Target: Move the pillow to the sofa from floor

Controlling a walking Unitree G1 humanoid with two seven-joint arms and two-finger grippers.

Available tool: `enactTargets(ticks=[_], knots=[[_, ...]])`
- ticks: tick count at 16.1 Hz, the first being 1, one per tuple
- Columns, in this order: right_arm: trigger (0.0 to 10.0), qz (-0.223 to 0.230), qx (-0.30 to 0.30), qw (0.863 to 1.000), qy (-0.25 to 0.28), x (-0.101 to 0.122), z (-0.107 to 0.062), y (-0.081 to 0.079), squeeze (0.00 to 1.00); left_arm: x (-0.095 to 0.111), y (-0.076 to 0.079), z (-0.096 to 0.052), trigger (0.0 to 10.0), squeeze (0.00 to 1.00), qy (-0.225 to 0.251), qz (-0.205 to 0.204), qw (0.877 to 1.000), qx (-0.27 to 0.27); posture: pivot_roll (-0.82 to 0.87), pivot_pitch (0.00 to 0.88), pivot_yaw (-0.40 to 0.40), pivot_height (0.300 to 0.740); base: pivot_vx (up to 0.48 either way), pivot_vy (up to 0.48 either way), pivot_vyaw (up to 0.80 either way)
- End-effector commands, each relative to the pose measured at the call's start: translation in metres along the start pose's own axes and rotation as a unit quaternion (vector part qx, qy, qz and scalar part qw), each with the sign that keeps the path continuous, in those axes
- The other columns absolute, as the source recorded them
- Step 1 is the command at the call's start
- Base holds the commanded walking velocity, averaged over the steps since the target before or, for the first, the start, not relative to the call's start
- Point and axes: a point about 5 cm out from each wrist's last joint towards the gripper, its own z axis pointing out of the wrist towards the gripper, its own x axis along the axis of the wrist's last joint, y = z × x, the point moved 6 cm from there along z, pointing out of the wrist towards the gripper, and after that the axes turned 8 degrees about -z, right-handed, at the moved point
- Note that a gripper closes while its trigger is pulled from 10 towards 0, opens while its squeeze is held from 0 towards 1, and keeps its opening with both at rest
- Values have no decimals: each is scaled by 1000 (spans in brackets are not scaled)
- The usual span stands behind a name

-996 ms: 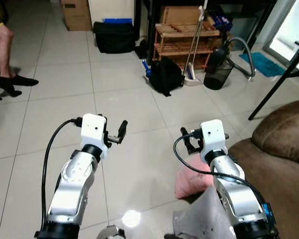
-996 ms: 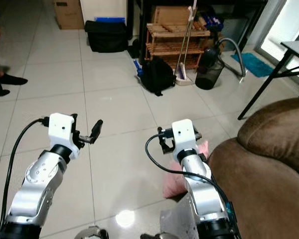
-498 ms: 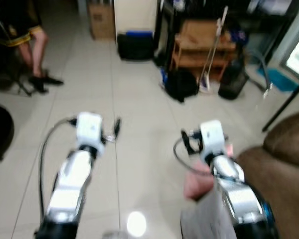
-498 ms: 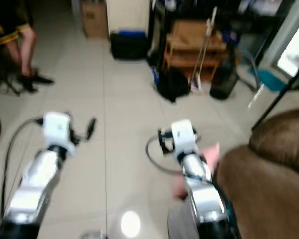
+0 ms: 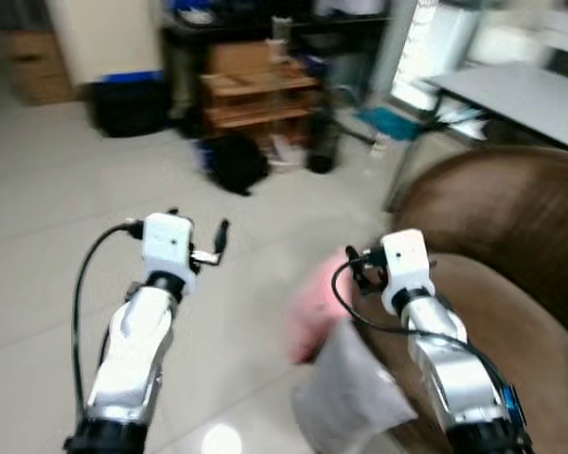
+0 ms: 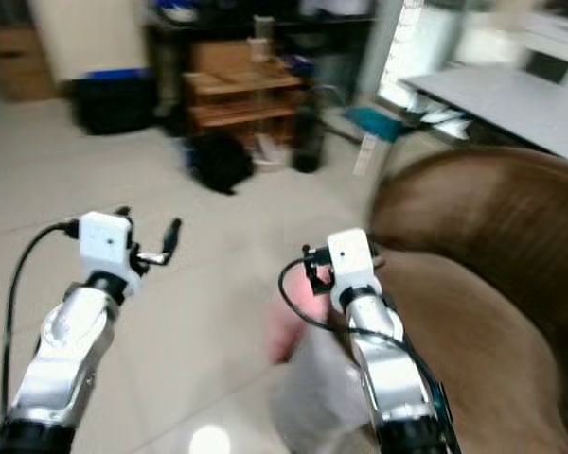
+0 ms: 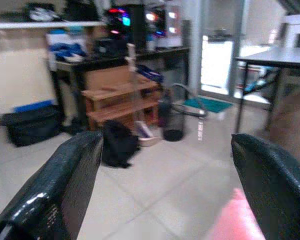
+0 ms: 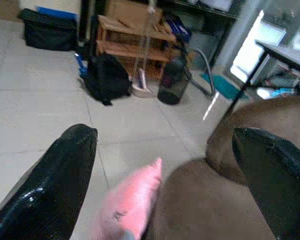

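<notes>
I judged the task hardly begun: the pink pillow [image 8: 127, 207] lay on the floor [image 5: 38, 236] against the brown sofa [image 5: 492, 218], and my left end effector [image 5: 218, 244] and right end effector [image 8: 165, 165] were both released, grasping nothing.

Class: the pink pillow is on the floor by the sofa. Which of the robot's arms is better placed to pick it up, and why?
Probably the right. The right gripper hangs just above the pink pillow, beside the brown sofa, fingers open. The left gripper is farther off, over bare floor.
</notes>
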Motion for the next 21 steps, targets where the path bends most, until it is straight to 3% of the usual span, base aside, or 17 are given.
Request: enactTargets(ticks=[1,4,9,21], knots=[[10000,2,-8,1000,-3,-1,0,6,0,0,3,3,10000,0,-1,5,1000,-8,20,9,-53,740,296,0,-788],[10000,2,-11,1000,-6,-2,0,7,0,-1,7,3,10000,0,-4,8,1000,-17,20,8,-50,740,296,0,-788],[10000,-2,-12,1000,-14,-6,0,7,0,-6,11,2,10000,0,-14,13,1000,-23,21,8,-48,740,105,0,0],[10000,-4,-5,1000,-6,-5,1,7,0,-8,5,-2,10000,0,-13,9,1000,-4,20,11,-53,610,0,0,0]])
